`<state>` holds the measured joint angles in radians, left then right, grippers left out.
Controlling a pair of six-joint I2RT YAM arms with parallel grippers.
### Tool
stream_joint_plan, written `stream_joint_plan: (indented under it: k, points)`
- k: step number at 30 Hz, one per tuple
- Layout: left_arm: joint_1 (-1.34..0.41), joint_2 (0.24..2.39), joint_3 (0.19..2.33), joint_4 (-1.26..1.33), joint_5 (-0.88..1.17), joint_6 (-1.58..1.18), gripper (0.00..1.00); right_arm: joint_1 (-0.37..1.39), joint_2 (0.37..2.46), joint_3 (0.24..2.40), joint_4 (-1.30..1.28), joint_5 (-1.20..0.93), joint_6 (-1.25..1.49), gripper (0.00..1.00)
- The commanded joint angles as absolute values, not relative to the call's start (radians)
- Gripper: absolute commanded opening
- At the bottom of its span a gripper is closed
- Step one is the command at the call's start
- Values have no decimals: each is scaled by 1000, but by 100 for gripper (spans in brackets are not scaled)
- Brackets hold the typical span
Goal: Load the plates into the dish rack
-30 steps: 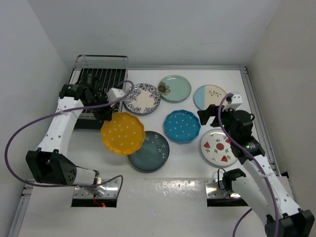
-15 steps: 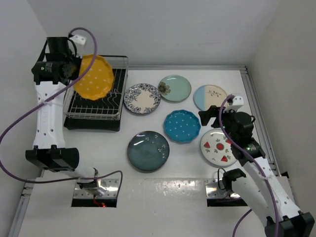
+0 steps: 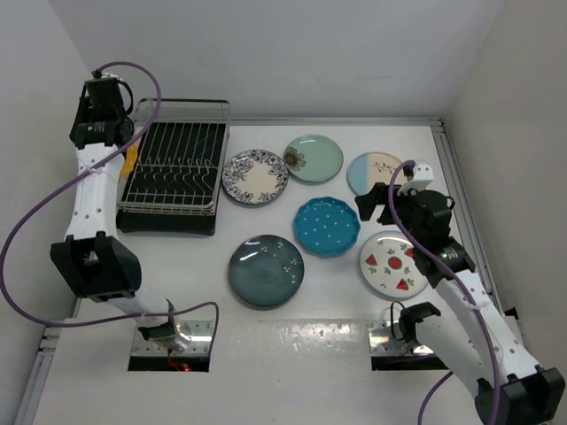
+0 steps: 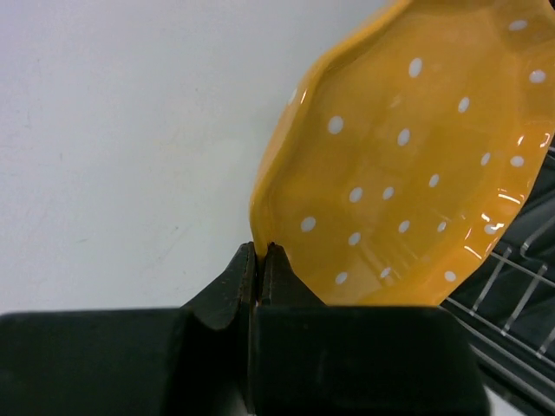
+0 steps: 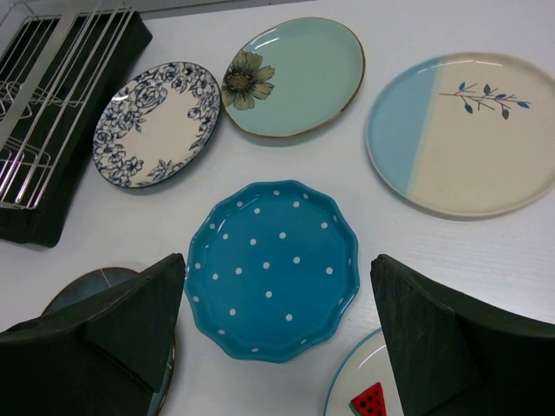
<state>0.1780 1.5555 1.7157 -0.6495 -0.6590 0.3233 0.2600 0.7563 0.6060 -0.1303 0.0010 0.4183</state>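
The dotted plate (image 3: 327, 226) lies in the middle. Right behind it sits the big-flower plate (image 3: 314, 158). Behind and to the left is the rose plate (image 3: 255, 176). Behind and to the right is the twig plate (image 3: 376, 173). In front and to the left lies the speckled plate (image 3: 266, 270). In front and to the right lies the watermelon plate (image 3: 385, 266). Far to the left stands the dish rack (image 3: 173, 177). The seventh plate (image 4: 399, 173) is at the rack's side away from the dotted plate.

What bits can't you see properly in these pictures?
Top view: the left arm hides most of the yellow dotted ceramic plate; whether it sits in the silver wire dish rack is unclear.
Right wrist view: the right pincer covers most of the dark teal round plate; the bottom edge cuts off the white watermelon plate.
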Motion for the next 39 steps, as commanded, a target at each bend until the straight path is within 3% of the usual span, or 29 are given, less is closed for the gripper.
stream_joint_plan:
  k: [1,12,19,28,35,39]
  points:
    - [189,1546,1712,-301,-781,390,0,264,749,660,-127,28,422,86]
    - [218,1566,1586,-202,-761,416,0,265,724,644,-158,69,448,86]
    - [209,1548,1453,-160,-721,394,0,264,837,676,-267,60,494,85]
    - [170,1519,1422,-160,-703,397,0,265,819,627,-206,61,508,85]
    - [158,1506,1280,12,-776,532,0,265,799,608,-184,69,489,85]
    - [158,1497,1238,-44,-680,522,0,262,810,597,-178,72,495,86]
